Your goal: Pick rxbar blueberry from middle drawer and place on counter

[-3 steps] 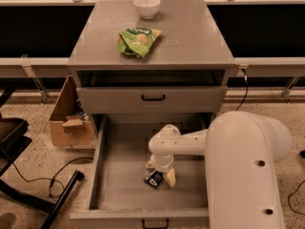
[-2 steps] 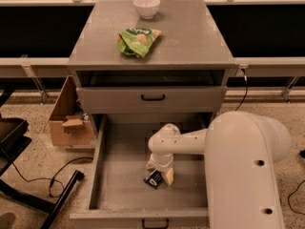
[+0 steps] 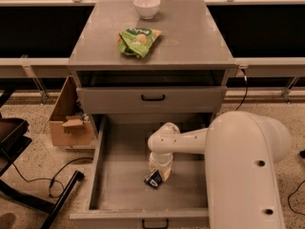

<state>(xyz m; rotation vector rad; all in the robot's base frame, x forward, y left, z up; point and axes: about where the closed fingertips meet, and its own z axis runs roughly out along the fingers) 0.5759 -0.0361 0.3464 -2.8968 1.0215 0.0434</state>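
The rxbar blueberry (image 3: 153,179), a small dark bar with white marks, lies on the grey floor of the open middle drawer (image 3: 119,175), near its centre. My gripper (image 3: 158,173) points straight down into the drawer, its tip at the bar; the finger tips show below the wrist. The white arm reaches in from the lower right. The counter (image 3: 190,37) is the flat grey cabinet top above the drawers.
A green snack bag (image 3: 137,40) and a white bowl (image 3: 147,6) sit on the counter. The shallower drawer (image 3: 152,98) above is shut. A cardboard box (image 3: 69,120) stands on the floor at left, with a black chair base and cables nearby.
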